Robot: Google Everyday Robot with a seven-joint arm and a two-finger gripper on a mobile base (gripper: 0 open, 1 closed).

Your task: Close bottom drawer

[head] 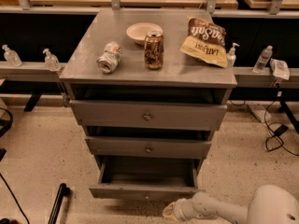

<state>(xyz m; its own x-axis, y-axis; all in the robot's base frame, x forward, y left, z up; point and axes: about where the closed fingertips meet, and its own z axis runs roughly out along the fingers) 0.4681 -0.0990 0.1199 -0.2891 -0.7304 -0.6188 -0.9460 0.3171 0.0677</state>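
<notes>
The bottom drawer (145, 192) is the lowest and slimmest grey front of the cabinet, with a small round knob. It stands pulled out, and its empty inside shows from above. My gripper (169, 212) is at the end of the white arm coming in from the lower right. It sits just below and in front of the drawer's front, a little right of the knob. Whether it touches the front I cannot tell.
The middle drawer (148, 148) and the top drawer (147, 116) stick out slightly. On the cabinet top are a bowl (143, 32), an upright can (153, 50), a can lying on its side (109, 58) and a chip bag (205, 42). Cables (275, 132) lie on the floor at right.
</notes>
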